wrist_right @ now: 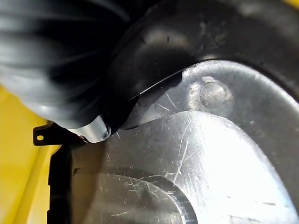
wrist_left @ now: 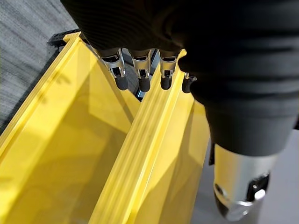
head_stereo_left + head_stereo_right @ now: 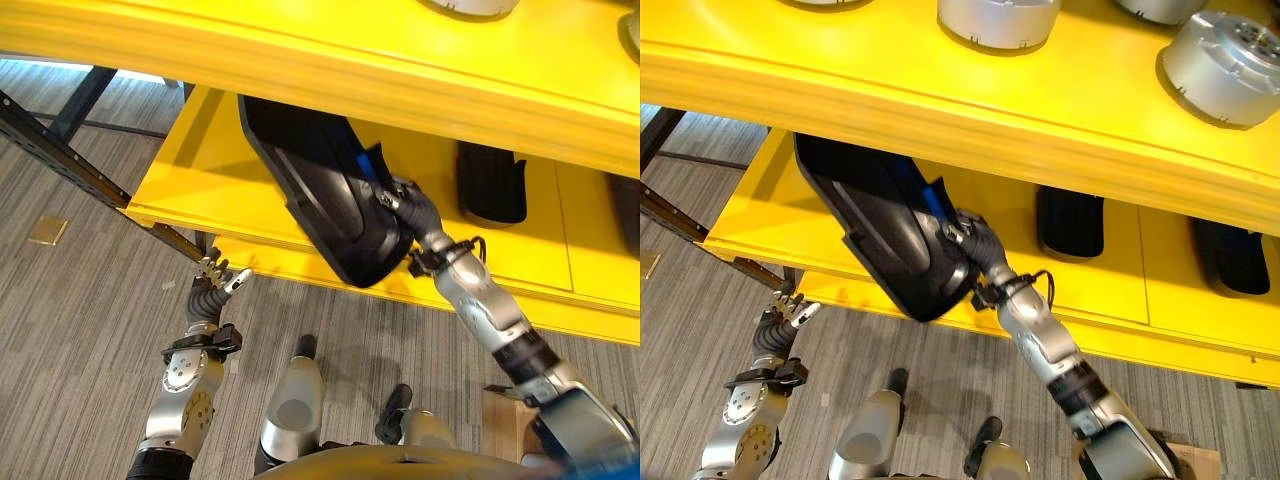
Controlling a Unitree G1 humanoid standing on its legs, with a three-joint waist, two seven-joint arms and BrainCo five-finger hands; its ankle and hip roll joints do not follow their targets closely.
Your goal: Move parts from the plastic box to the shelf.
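- Carpet [image 3: 80, 330], grey and striped, lies nearest below me, with a small brass plate [image 3: 48, 231] set in it off to my left.
- My left hand [image 3: 218, 277] hangs low over the carpet, just in front of the shelf's lower edge; I see its fingers [image 2: 142, 74] straight and relaxed, holding nothing.
- From that wrist I look along the yellow shelf [image 2: 154, 140], a raised lip running between two of its trays.
- My right hand [image 3: 410, 210] is up at the lower shelf level, against the rim of a large black part [image 3: 330, 200].
- The fingers are curled round the part's rim, gripping it.
- The part is tilted, its upper end under the top shelf board and its rounded lower end hanging out past the lower board's front edge [image 3: 1110, 335].
- Up close, the right wrist view shows a scratched, shiny metal face [image 1: 210, 154] on the part with a round stud [image 1: 213, 93].
- Further in on the lower shelf, to my right, a second black part [image 3: 1070, 222] lies flat, and a third [image 3: 1230, 257] beyond it.
- Farthest, on the top board, stand round silver parts [image 3: 1225, 62].
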